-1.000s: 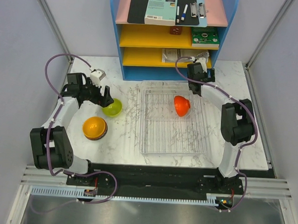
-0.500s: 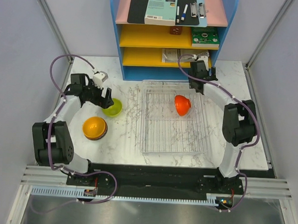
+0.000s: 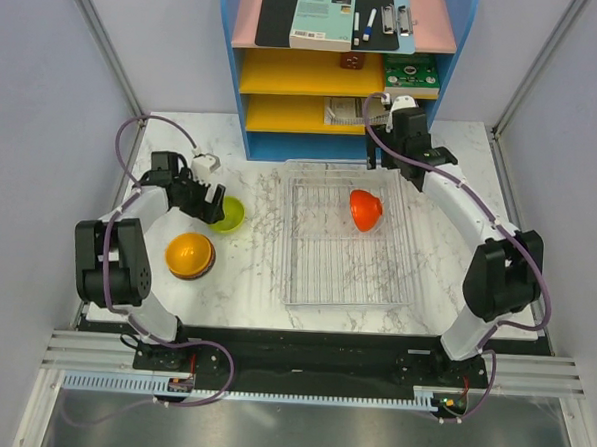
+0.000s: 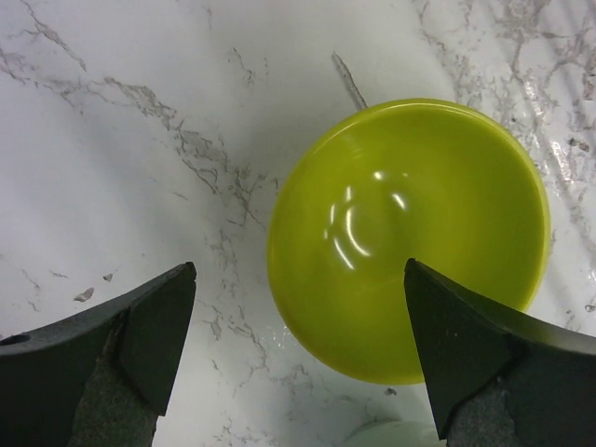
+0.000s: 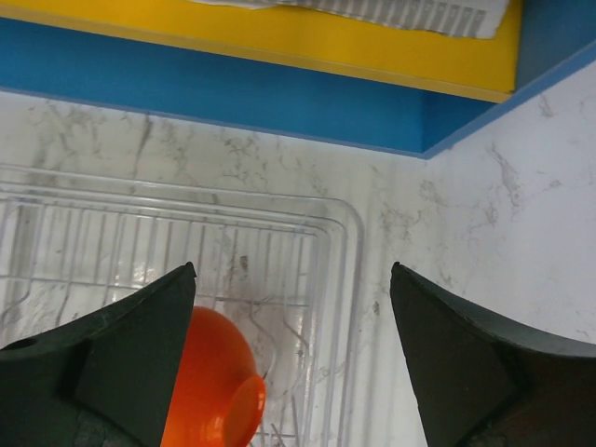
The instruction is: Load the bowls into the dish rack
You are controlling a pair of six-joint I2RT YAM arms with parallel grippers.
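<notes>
A lime-green bowl (image 3: pixel 227 215) (image 4: pixel 405 237) sits upright on the marble table. My left gripper (image 3: pixel 211 201) (image 4: pixel 300 268) hangs open just above its left rim, one finger over the bowl and the other over bare table. A pale mint rim (image 4: pixel 400 436) peeks in at the bottom edge of the left wrist view. An orange bowl (image 3: pixel 190 255) sits upright in a darker one. A red bowl (image 3: pixel 365 209) (image 5: pixel 209 382) lies tilted in the wire dish rack (image 3: pixel 345 286) (image 5: pixel 345 242). My right gripper (image 3: pixel 387 153) (image 5: pixel 293 270) is open above the rack's far right corner, holding nothing.
The blue-and-yellow shelf unit (image 3: pixel 336 75) (image 5: pixel 279 112) stands right behind the rack, with books, pens and papers on it. Grey walls close in the left and right sides. Purple cables loop beside both arms.
My right arm has swung outward and drawn its gripper back toward the shelf, away from the red bowl. The left gripper has shifted slightly lower over the lime-green bowl.
</notes>
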